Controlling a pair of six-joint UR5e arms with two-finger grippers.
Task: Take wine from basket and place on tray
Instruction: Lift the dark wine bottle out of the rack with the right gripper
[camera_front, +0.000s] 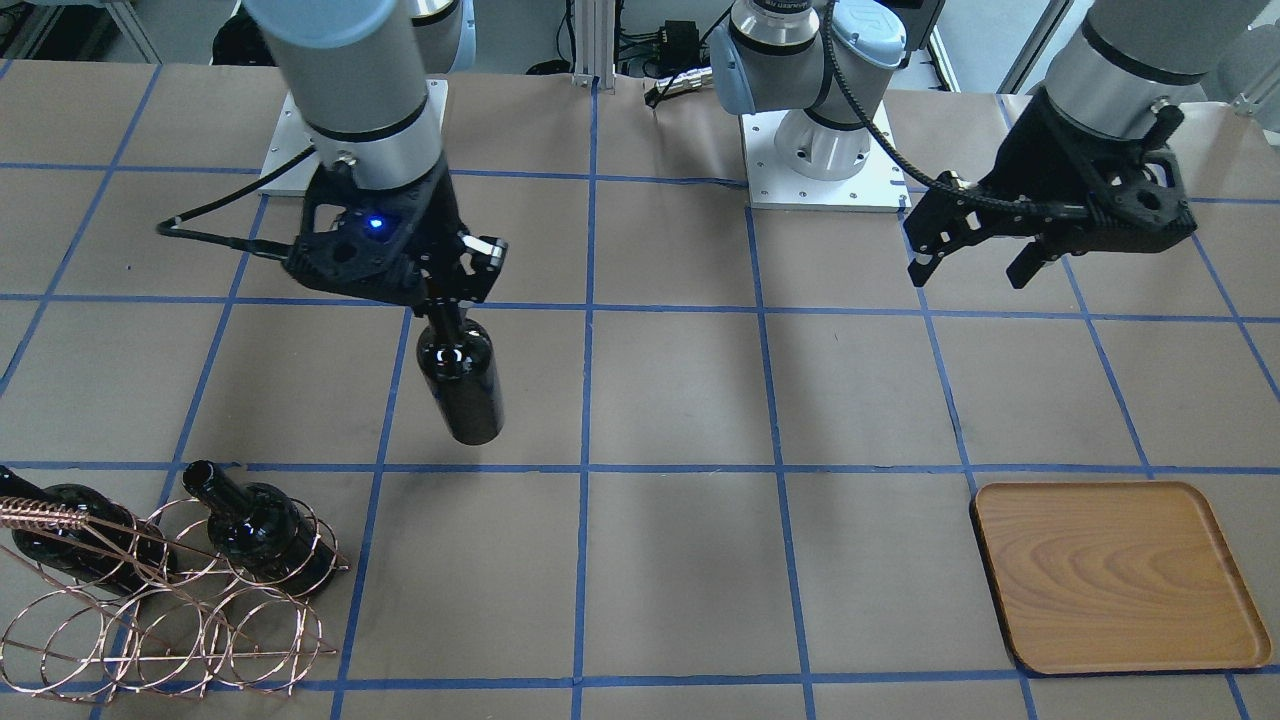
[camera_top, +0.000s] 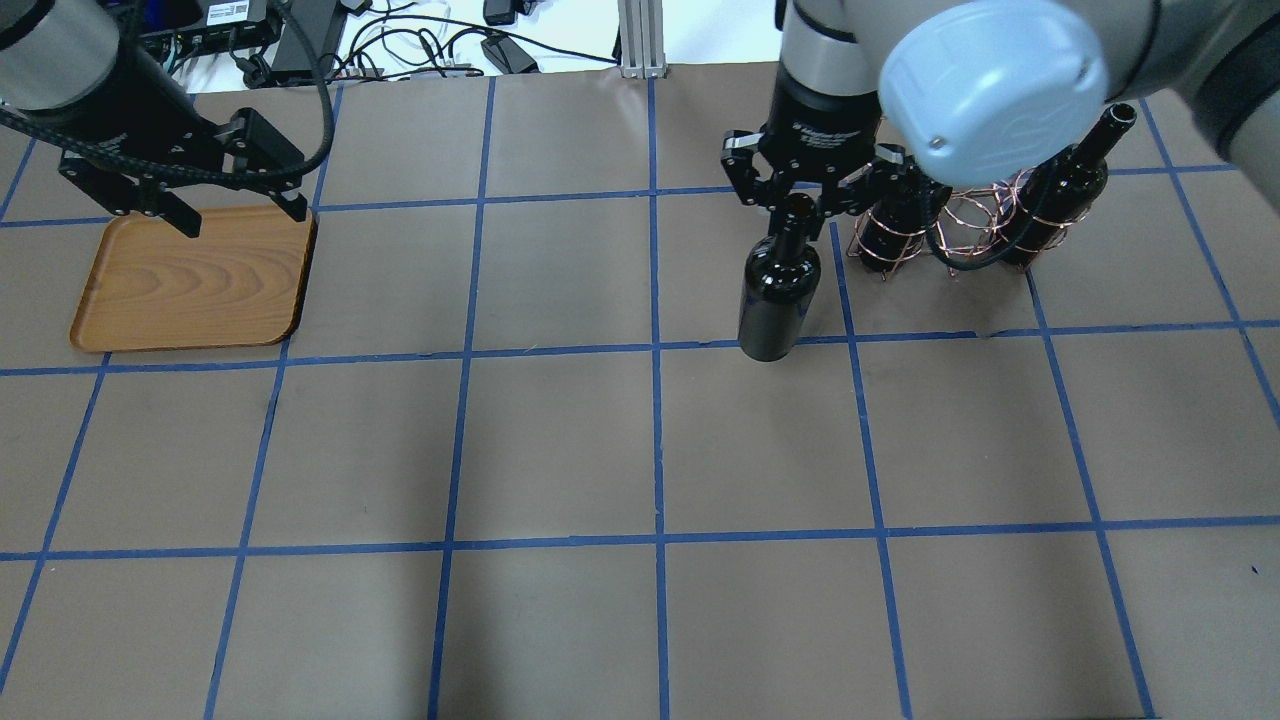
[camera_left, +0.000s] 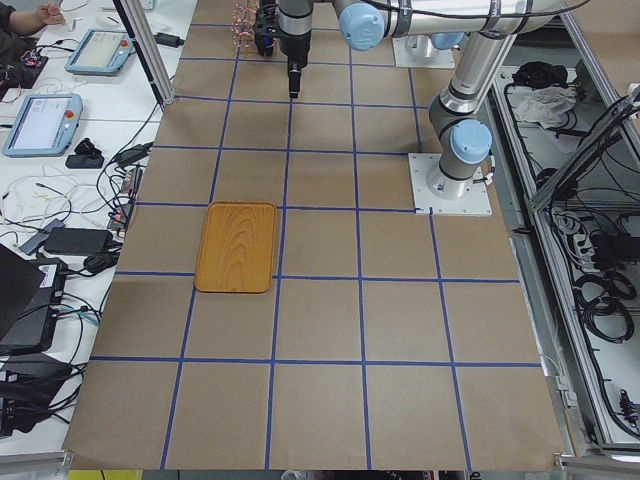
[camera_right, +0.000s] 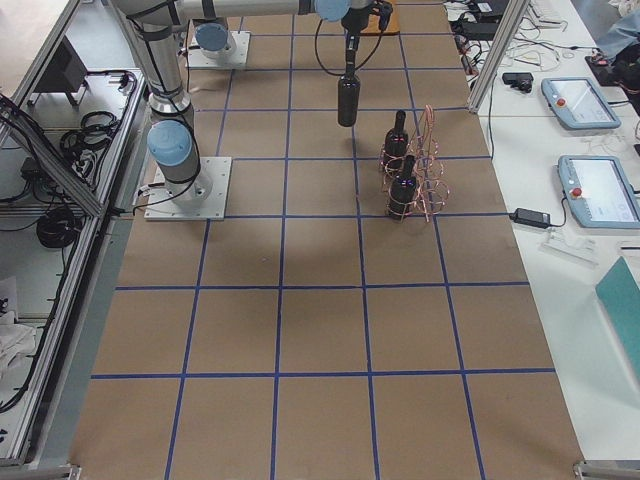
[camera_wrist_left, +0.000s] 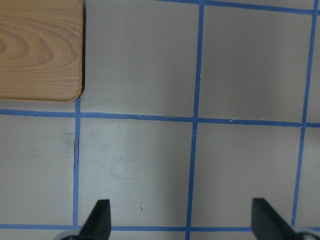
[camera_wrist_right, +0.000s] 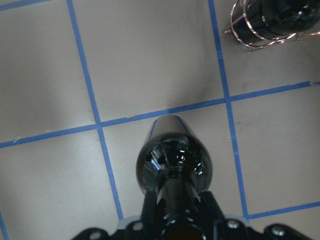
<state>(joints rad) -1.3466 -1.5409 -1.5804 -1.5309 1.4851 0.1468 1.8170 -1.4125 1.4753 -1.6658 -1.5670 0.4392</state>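
Glossy black wine, copper basket, light-brown tray (wood-grained).

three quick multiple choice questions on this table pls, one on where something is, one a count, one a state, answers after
1. Where is the held bottle?
A) in the rack
B) lying on the tray
C) out of the rack, gripped at the neck by the right gripper

2. How many other bottles sit in the rack?
A) one
B) two
C) three

3. The left gripper near the tray is:
A) open and empty
B) shut on a bottle
C) shut on the tray's rim

Answers:
1 C: the fingers close on its neck, and it hangs upright beside the rack.
2 B: two black bottles show inside the wire rings.
3 A: its fingers stand apart with only table between them in the left wrist view.
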